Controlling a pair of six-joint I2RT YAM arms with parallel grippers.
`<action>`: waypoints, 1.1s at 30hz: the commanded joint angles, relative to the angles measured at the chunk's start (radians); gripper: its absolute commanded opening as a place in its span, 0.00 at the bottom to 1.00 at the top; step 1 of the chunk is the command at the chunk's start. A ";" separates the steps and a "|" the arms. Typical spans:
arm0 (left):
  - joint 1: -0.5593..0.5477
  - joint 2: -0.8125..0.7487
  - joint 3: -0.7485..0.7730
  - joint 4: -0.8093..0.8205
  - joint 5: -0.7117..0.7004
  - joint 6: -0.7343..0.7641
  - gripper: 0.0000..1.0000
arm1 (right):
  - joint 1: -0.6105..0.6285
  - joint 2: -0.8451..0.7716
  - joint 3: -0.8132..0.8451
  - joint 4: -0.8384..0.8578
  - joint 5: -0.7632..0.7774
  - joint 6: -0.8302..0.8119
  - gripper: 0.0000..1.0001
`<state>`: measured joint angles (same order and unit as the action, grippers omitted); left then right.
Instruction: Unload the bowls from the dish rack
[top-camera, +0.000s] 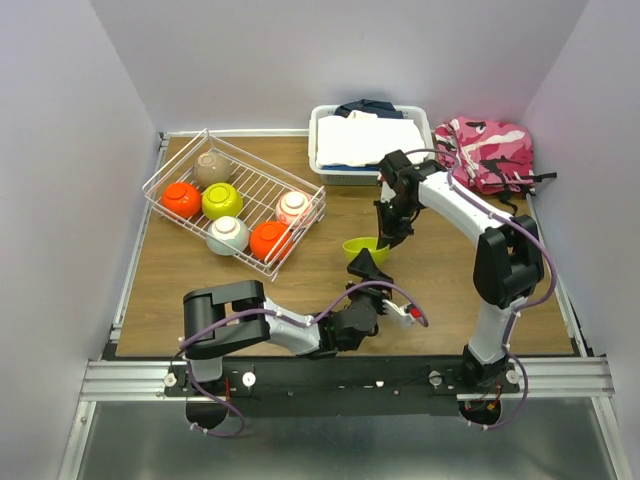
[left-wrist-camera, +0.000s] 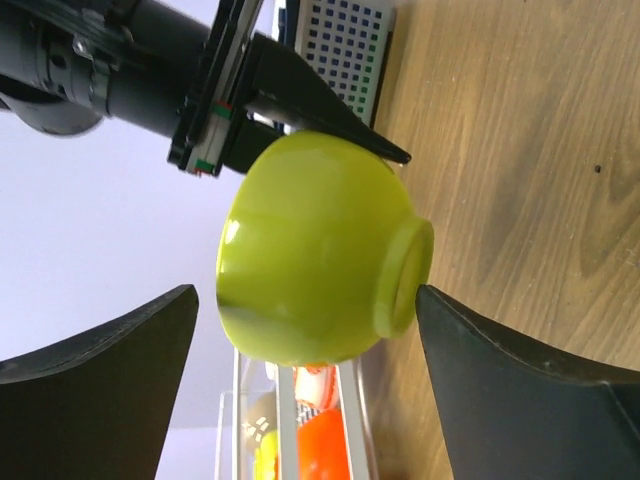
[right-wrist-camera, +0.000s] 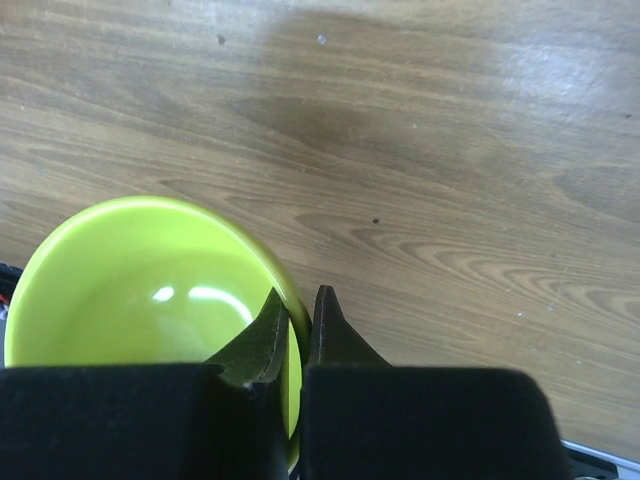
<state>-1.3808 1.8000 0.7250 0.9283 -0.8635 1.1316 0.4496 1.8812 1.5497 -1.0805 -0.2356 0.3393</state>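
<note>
A lime-yellow bowl (top-camera: 364, 248) is upright on or just above the wooden table, to the right of the dish rack (top-camera: 160, 180). My right gripper (top-camera: 388, 236) is shut on its rim, one finger inside and one outside (right-wrist-camera: 297, 300); the bowl (right-wrist-camera: 130, 290) fills the lower left of the right wrist view. My left gripper (top-camera: 366, 264) is open just in front of the bowl (left-wrist-camera: 310, 250), with its fingers (left-wrist-camera: 520, 390) wide on either side and apart from it. The white wire rack holds several bowls: taupe (top-camera: 212, 167), orange (top-camera: 181, 198), lime-yellow (top-camera: 222, 200), white-pink (top-camera: 293, 207), pale grey (top-camera: 228, 234), orange (top-camera: 270, 240).
A white plastic bin of folded cloth (top-camera: 370, 140) stands at the back behind the right arm. A pink camouflage bag (top-camera: 485, 152) lies at the back right. Bare wood lies in front of the rack and to the right of the bowl.
</note>
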 joint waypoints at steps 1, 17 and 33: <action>0.003 -0.050 -0.003 -0.047 -0.043 -0.134 0.99 | -0.038 -0.036 0.014 0.059 0.053 0.035 0.01; 0.074 -0.413 0.137 -0.840 0.359 -0.970 0.99 | -0.222 -0.393 -0.497 0.717 0.531 0.250 0.01; 0.679 -0.654 0.280 -1.185 0.646 -1.329 0.99 | -0.310 -0.375 -0.803 1.255 0.740 0.320 0.01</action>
<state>-0.8074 1.1755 1.0245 -0.1764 -0.2596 -0.1192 0.1787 1.4597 0.7551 -0.0036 0.4553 0.6155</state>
